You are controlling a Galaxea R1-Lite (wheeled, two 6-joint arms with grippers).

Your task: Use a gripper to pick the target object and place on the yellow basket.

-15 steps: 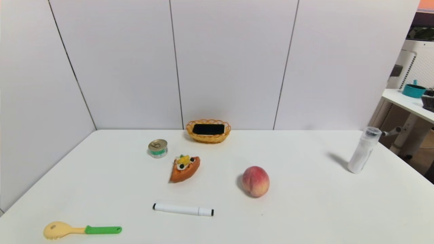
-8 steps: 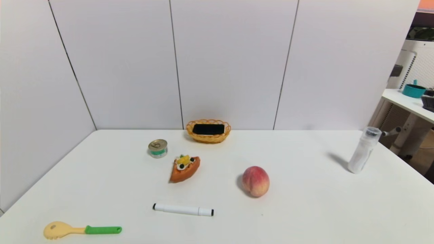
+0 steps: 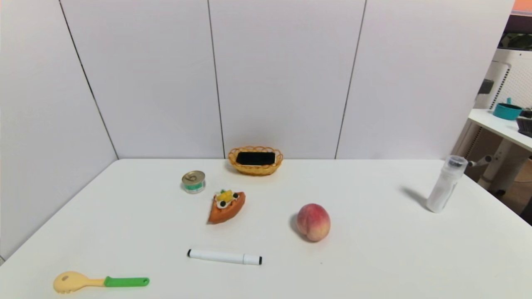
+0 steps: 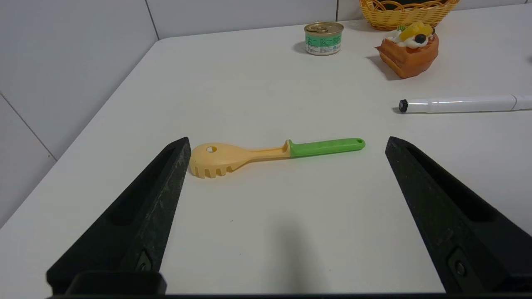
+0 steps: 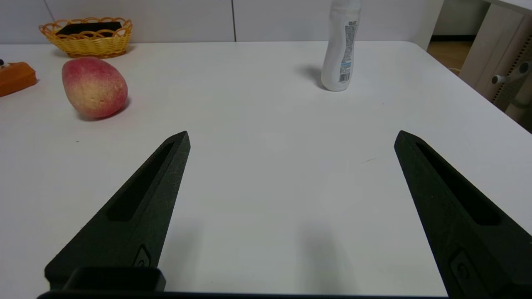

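The glossy black, white-rimmed phone-like slab (image 3: 255, 158) lies in the yellow woven wicker basket (image 3: 255, 169) — left end effector (image 4: 286, 143) and right end effector (image 5: 291, 137) both spread wide, empty, above the white table (image 3: 374, 249).

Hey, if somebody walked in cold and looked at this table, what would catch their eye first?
Probably the yellow basket at the table's far edge by the wall, with the black-faced phone lying in it. Next, the pink peach near the middle and the fruit-topped cake slice between the peach and the tin can.
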